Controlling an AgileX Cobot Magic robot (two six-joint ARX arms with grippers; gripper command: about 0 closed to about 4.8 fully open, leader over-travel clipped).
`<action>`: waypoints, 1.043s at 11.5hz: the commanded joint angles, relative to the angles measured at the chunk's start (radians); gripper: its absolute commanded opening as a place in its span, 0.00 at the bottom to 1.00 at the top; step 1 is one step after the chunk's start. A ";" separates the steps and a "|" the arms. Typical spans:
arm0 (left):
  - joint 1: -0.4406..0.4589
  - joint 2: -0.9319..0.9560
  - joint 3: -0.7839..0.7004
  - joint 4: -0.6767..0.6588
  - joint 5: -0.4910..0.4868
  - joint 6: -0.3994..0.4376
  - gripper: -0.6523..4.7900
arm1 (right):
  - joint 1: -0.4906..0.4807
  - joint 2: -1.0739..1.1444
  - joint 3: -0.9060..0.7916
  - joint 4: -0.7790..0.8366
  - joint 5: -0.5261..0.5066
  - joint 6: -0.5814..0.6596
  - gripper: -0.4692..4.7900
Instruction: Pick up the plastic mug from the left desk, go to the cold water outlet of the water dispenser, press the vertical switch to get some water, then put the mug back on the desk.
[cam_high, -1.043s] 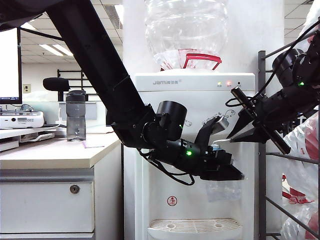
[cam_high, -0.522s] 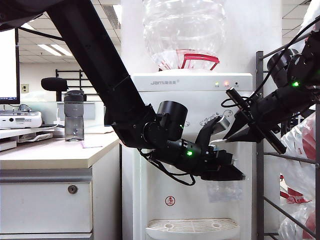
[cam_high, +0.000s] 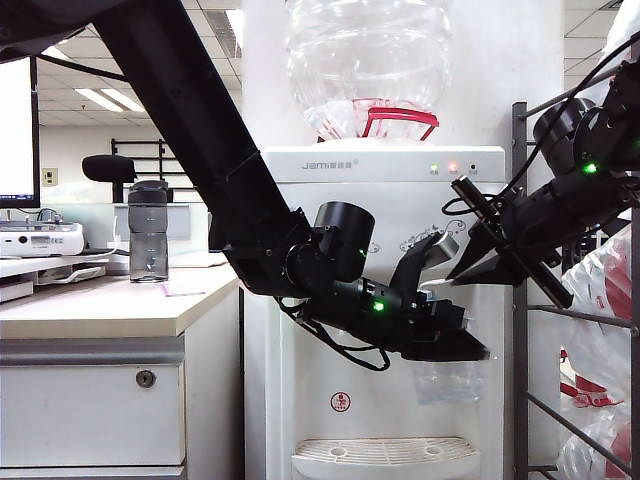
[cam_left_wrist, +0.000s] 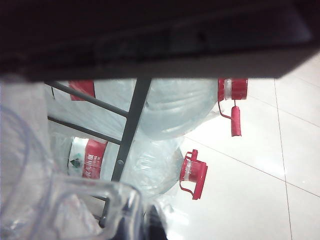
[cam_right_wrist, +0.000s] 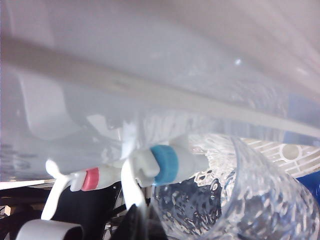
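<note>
Left gripper (cam_high: 470, 345) is clamping shut on the plastic mug (cam_high: 447, 381), holding it in front of the water dispenser (cam_high: 390, 160), above the drip grille (cam_high: 385, 452). The mug is hanging below the gripper, its dimpled wall (cam_right_wrist: 240, 200) sitting just under the cold water outlet (cam_right_wrist: 165, 164), the blue-banded tap. The red-banded tap (cam_right_wrist: 90, 179) is sitting just beside it. Right gripper (cam_high: 462, 272) is closed with nothing between its jaws, tips pointing at the tap area from the right side; whether it is touching the vertical switch (cam_right_wrist: 127, 187) cannot be told. The left desk (cam_high: 110, 310) is standing left of the dispenser, carrying a smoky-grey bottle (cam_high: 148, 232). Racked spare bottles (cam_left_wrist: 170, 107) are showing past the left gripper.
</note>
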 joint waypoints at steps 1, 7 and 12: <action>-0.001 -0.011 0.002 0.032 0.005 0.004 0.11 | 0.012 0.009 0.002 -0.052 0.024 -0.013 0.08; -0.001 -0.011 0.002 0.032 0.005 0.004 0.11 | 0.012 0.011 0.002 -0.090 0.046 -0.013 0.08; -0.001 -0.011 0.003 0.032 0.005 0.004 0.11 | 0.016 0.047 0.001 -0.088 0.046 -0.014 0.08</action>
